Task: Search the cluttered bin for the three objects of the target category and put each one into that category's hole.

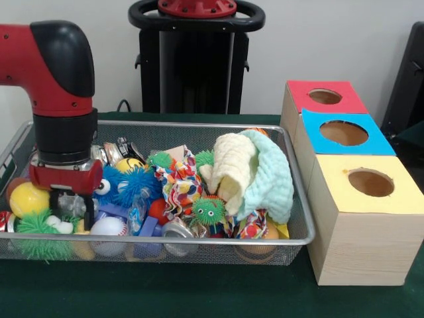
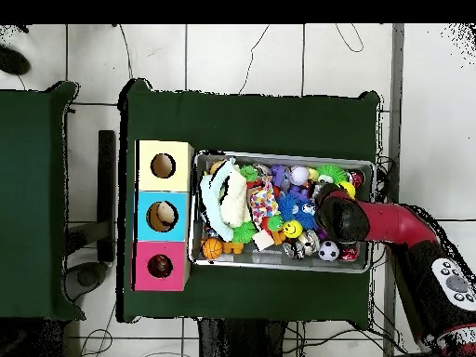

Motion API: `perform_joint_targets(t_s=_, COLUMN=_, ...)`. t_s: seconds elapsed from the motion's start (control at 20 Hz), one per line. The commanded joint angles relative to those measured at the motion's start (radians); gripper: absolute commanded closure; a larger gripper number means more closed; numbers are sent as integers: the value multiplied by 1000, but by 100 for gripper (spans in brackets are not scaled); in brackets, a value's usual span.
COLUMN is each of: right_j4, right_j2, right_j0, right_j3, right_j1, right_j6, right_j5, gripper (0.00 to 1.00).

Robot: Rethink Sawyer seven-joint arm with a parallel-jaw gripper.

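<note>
My gripper (image 1: 70, 207) is down in the left end of the wire mesh bin (image 1: 299, 199), among the clutter. Right around it lie a yellow ball (image 1: 26, 199), a green spiky ball (image 1: 40, 237), a white baseball (image 1: 108, 227) and a blue fuzzy ball with eyes (image 1: 126, 185). In the overhead view the arm's black head (image 2: 339, 216) covers the gripper. Three wooden boxes stand beside the bin, each with a hole on top: red (image 1: 324, 97), blue (image 1: 343, 133) and yellow (image 1: 371, 183). The overhead view shows something white inside the blue box's hole (image 2: 164, 216).
Cream and mint cloths (image 1: 255, 171) are heaped at the bin's right end over a patterned rag (image 1: 177, 179). A green spiky toy with eyes (image 1: 209, 211), a metal can (image 1: 177, 232) and an orange ball (image 2: 213, 248) also lie in the bin. The table has a green cover (image 1: 199, 291).
</note>
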Motion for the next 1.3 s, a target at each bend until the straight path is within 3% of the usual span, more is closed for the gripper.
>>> perform_joint_targets(t_s=0.05, right_j4=-103, right_j2=31, right_j0=3, right_j3=-106, right_j1=147, right_j6=-108, right_j5=-69, gripper=0)
perform_joint_targets(t_s=0.45, right_j4=-29, right_j2=161, right_j0=-63, right_j3=-15, right_j1=161, right_j6=-181, right_j5=15, gripper=0)
perform_joint_targets(t_s=0.6, right_j4=26, right_j2=230, right_j0=-97, right_j3=51, right_j1=165, right_j6=-215, right_j5=87, gripper=0)
perform_joint_targets(t_s=0.8, right_j4=76, right_j2=279, right_j0=-114, right_j3=113, right_j1=152, right_j6=-205, right_j5=145, gripper=0)
perform_joint_targets(t_s=1.3, right_j4=82, right_j2=279, right_j0=-106, right_j3=124, right_j1=166, right_j6=-139, right_j5=112, gripper=0)
